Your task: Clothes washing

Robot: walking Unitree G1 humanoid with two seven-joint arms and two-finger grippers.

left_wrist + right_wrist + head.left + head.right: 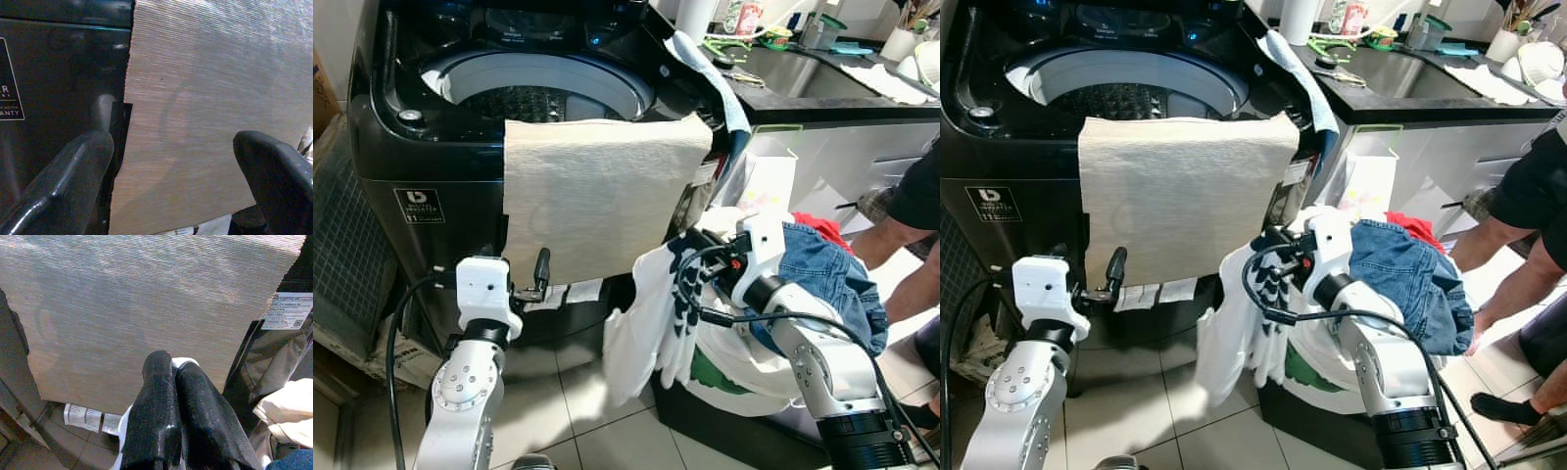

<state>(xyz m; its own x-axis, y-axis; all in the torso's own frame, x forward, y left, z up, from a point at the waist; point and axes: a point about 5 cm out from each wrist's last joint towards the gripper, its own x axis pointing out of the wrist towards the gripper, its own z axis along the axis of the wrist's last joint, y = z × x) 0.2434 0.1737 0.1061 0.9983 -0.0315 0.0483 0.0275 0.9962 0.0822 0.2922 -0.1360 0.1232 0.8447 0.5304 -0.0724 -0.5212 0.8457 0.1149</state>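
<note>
A black top-loading washing machine (421,166) stands in front of me with its drum (538,93) uncovered. A beige cloth (597,191) hangs over its front rim and down the front panel. My right gripper (168,368) is shut on a white garment (641,323) with dark print, which dangles toward the floor just right of the beige cloth. My left gripper (176,147) is open, low at the machine's front beside the beige cloth's lower left edge, with nothing between its fingers.
A heap of laundry with blue jeans (832,274), red and green pieces sits at my right under the right arm. A person (911,215) stands at the far right. A counter with a sink (803,73) lies behind. A light blue cloth (705,64) drapes the machine's right corner.
</note>
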